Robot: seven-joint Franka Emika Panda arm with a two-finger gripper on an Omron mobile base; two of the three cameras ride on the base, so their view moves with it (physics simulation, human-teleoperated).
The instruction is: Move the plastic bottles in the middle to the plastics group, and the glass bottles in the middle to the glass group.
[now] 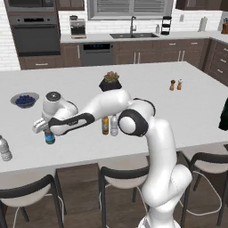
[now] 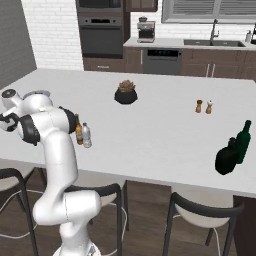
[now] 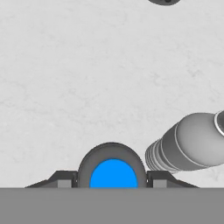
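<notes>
A: Where's our blue-capped bottle (image 3: 113, 173)?
B: Upright between our gripper (image 1: 46, 132) fingers, clamped from both sides, over the white counter (image 1: 147, 89) near its front-left edge. A clear ribbed water bottle (image 3: 192, 142) stands just beside.

Bright blue cap (image 3: 113, 174) ringed by dark bottle (image 1: 50, 137), pale mottled white counter (image 1: 187, 111), amber bottle (image 1: 105, 125), clear ribbed bottle (image 1: 114, 126), dark green bottles (image 2: 234, 149), blue-filled bowl (image 1: 25, 99)

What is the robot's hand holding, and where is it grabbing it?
The gripper holds the dark blue-capped bottle from above, its fingers pressed on either side of the top, just below the blue cap.
</notes>
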